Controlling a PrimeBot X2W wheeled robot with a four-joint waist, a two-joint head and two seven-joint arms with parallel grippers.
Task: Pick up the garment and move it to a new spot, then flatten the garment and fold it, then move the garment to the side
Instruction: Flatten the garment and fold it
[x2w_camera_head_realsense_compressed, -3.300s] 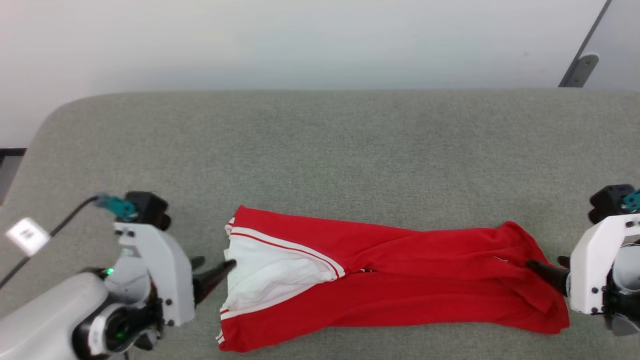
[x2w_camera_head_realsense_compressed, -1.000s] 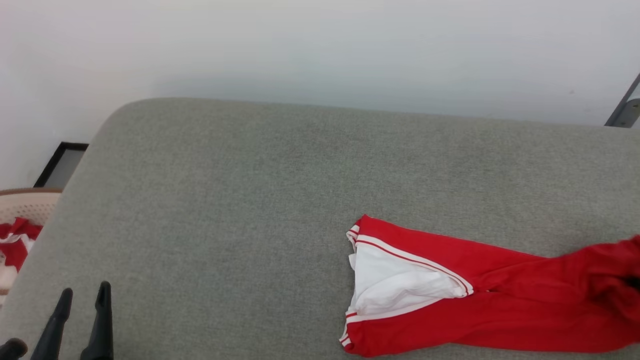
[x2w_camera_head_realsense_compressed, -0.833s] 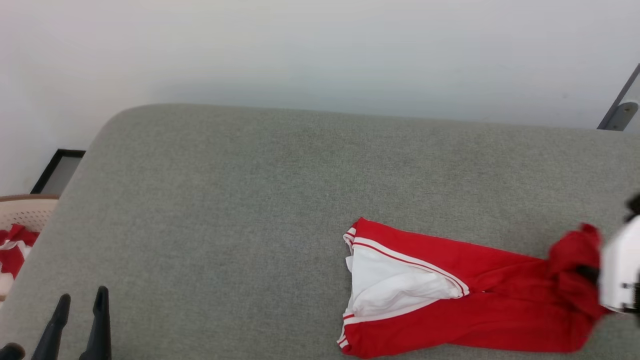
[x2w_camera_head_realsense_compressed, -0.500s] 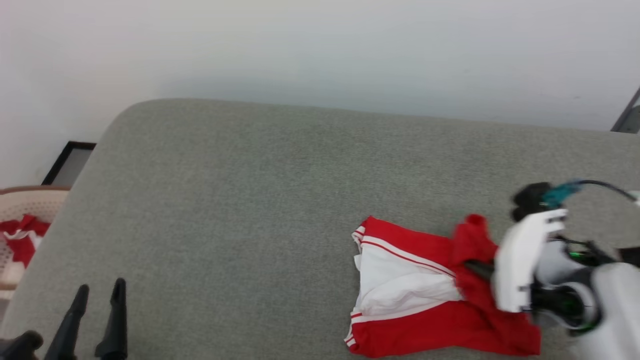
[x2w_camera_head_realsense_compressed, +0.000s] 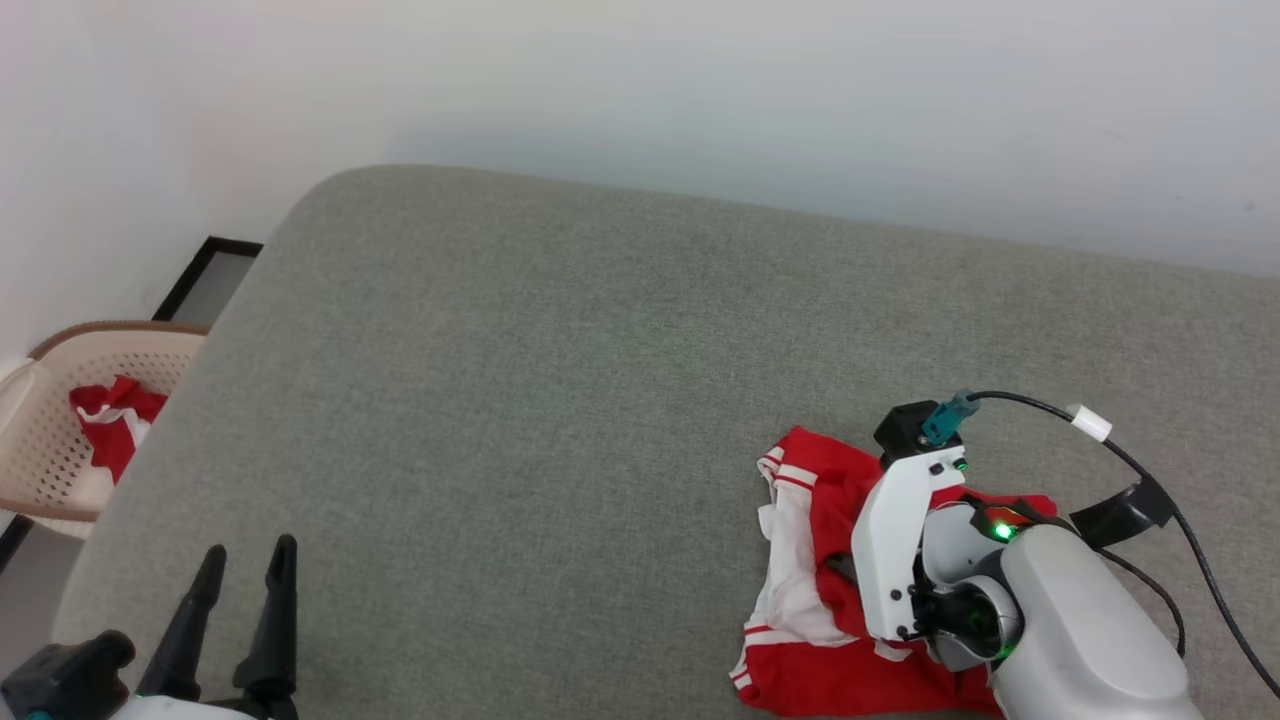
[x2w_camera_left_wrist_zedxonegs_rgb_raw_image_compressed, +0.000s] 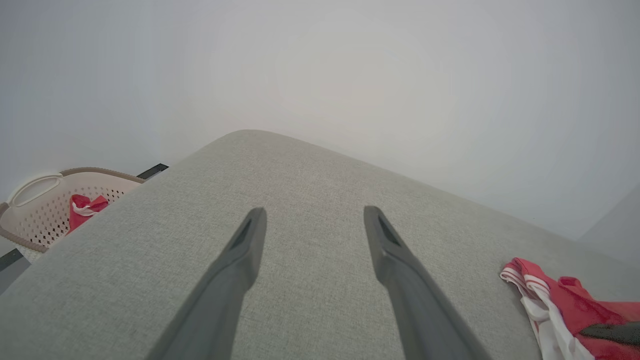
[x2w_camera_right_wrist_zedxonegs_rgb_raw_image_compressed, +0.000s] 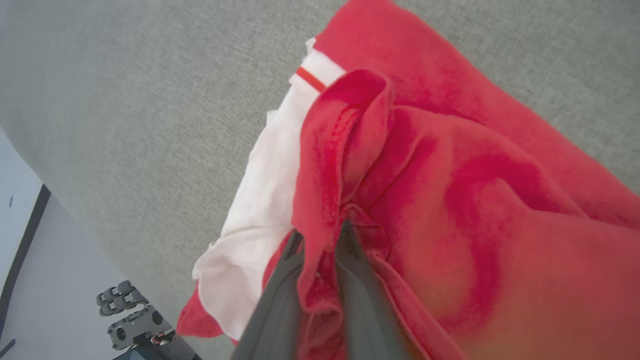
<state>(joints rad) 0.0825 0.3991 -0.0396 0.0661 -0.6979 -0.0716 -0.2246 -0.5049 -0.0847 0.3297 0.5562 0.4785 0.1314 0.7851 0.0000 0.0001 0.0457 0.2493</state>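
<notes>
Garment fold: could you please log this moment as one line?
phase: fold | right gripper: shut on garment | left gripper: open, above grey cushion

Head overhead; wrists low, right seemingly closest; garment (x2w_camera_head_realsense_compressed: 825, 490) shared.

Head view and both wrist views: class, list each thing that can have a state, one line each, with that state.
garment: bunched, doubled over itself, lying on the grey padded surface
right tool: shut on a red fold of the garment
left tool: open, empty, over the surface
basket: holding red and white cloth
</notes>
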